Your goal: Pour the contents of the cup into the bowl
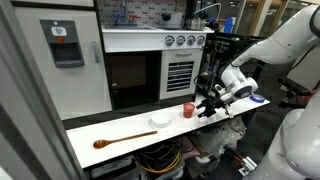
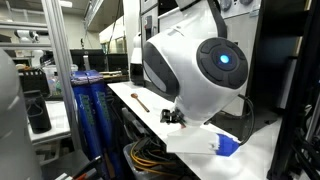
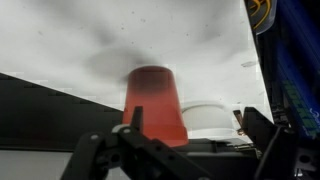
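Exterior view, surface: a long white surface point(image 1: 90, 135) runs in front of a white oven point(image 1: 160, 60) with a row of knobs.
Exterior view, cup: the red cup point(image 1: 188, 110) stands upright near the arm's end of the surface.
Exterior view, bowl: the white bowl point(image 1: 160, 120) sits just beside the cup, a small gap between them.
Exterior view, spoon: a wooden spoon point(image 1: 118, 141) lies flat beyond the bowl, well apart from the cup.
Exterior view, arm: the white arm point(image 1: 275, 50) reaches in from the side. The jaws are at cup height, just beside the cup, on the side away from the bowl. Whether they touch it cannot be told here.
Exterior view, blocked: the arm's rounded housing point(image 2: 200, 65) fills the middle and hides cup and bowl.
Exterior view, around: the surface point(image 2: 125, 92) and the spoon point(image 2: 141, 101) show past the arm. Blue bags point(image 2: 90, 110) stand beside the surface.
Wrist view, cup: the cup point(image 3: 155, 100) stands upright straight ahead of the jaws.
Wrist view, bowl: the bowl point(image 3: 212, 117) sits behind and beside the cup, its edge meeting the cup's outline.
Wrist view, jaws: wide apart, clamped on nothing.
Wrist view, way in: nothing lies between jaws and cup.
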`<state>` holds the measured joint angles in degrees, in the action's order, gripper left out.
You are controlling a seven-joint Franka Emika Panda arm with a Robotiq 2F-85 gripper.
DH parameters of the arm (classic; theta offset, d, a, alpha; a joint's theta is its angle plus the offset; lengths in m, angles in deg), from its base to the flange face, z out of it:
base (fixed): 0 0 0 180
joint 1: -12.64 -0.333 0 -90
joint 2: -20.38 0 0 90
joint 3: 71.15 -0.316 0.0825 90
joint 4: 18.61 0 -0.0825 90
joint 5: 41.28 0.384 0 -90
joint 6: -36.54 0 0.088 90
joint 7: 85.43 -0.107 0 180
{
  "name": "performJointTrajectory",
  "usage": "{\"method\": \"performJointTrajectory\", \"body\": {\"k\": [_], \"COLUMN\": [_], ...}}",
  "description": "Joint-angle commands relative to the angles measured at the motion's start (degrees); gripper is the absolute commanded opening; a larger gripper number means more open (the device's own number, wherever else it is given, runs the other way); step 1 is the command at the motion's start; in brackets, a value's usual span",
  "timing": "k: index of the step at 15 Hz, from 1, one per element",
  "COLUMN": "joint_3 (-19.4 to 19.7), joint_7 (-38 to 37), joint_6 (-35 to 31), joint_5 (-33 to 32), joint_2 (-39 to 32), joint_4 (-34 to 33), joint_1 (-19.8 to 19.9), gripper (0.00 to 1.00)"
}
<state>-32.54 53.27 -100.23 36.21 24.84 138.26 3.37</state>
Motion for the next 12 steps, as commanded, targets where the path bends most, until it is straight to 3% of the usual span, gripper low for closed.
{"method": "performJointTrajectory", "body": {"k": [1, 5, 12], "joint_3": [-9.4, -16.3, -21.1], "joint_7": [3.7, 4.3, 4.5], "joint_6": [3.5, 3.3, 2.8], "joint_5": [4.1, 4.9, 4.9], "joint_2": [-6.5, -9.7, -11.9], "joint_4": [-3.6, -6.0, -8.9], "joint_1": [8.9, 15.1, 19.0], "gripper": [1.00, 1.00, 1.00]}}
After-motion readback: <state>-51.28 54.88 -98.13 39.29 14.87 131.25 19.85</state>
